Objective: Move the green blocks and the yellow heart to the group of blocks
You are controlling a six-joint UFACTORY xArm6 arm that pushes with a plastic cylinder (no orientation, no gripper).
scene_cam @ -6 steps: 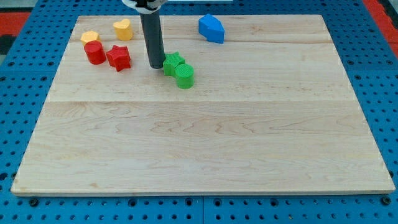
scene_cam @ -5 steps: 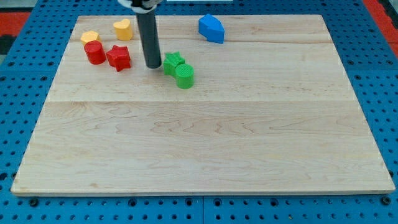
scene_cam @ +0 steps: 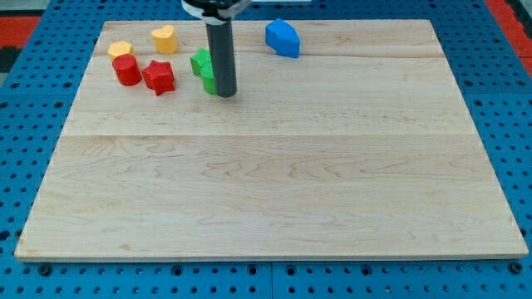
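Note:
My tip (scene_cam: 227,94) rests on the board near the view's top, right against two green blocks. A green star (scene_cam: 200,62) and a second green block (scene_cam: 209,82), shape hidden, sit just left of the rod, partly covered by it. A yellow heart (scene_cam: 165,39) lies at the view's top left. To its left a yellow block (scene_cam: 120,50), a red cylinder (scene_cam: 127,71) and a red star (scene_cam: 158,76) form a group. The green blocks lie a short gap right of the red star.
A blue block (scene_cam: 283,37) sits at the view's top, right of the rod. The wooden board (scene_cam: 274,183) lies on a blue pegboard, whose holes show around all edges.
My tip has gone from the left side of the green blocks to their right side. Both green blocks have slid left and up, closer to the red star.

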